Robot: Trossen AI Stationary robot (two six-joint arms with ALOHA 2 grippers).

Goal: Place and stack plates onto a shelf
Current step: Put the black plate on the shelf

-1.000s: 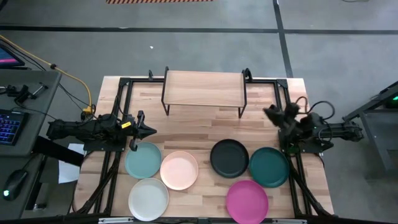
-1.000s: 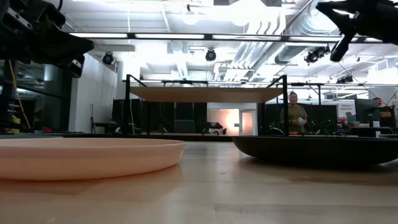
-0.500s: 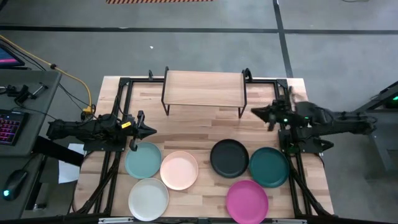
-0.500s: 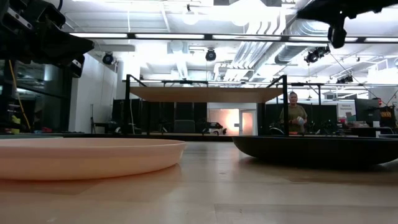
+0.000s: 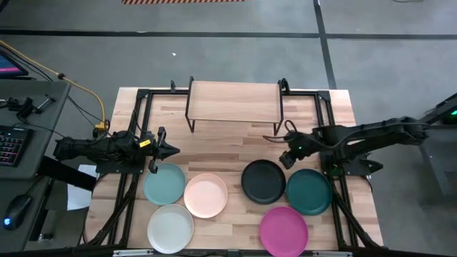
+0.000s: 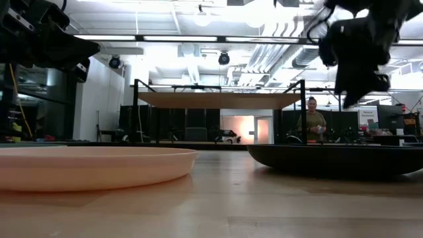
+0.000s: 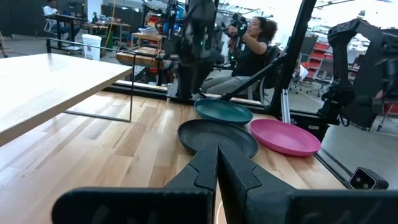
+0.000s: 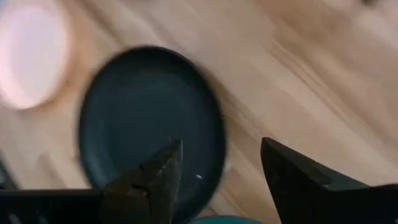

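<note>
Right of centre in the high view, the right hand [image 5: 288, 158], fingers spread, hovers above the round matte black plate [image 5: 263, 181]; an off-centre grip could skid it.

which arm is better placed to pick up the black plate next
The right. The right gripper hangs open just beside the black plate, on its shelf side. The left gripper is shut, across the table by the light teal plate.

Six flat plates [image 5: 263, 181] in front of bare shelf [image 5: 233, 101].
</note>
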